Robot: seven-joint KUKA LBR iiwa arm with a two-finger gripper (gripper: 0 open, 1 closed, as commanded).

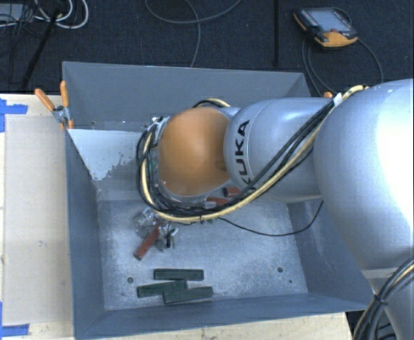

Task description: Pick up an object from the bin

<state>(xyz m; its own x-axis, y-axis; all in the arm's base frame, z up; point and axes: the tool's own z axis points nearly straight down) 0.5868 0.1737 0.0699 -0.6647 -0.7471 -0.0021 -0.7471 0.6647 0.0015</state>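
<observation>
Three dark green flat bars (175, 286) are lying in a loose stack on the floor of the grey bin (263, 261), and everything else is being placed from them. Just above the bars and a little to their left, a small reddish-brown stick (144, 246) is lying slantwise on the bin floor, with its upper end reaching up to the claw (158, 231). The claw is hanging low over that end, beneath the orange cover (191, 151) of the wrist. I cannot tell whether the claw is open or closed, nor whether it is touching the stick or only sitting just beside it.

Judging by this, the pick is standing somewhere short of its middle. The claw is down at the stick, but nothing is visibly being lifted, so closing on it and raising it out of the bin are looking like the steps left. The bars are lying untouched.

Little writing is showing: the silver arm (284, 140), above and right of the bars, is carrying the word "KUKA" in black letters.
</observation>
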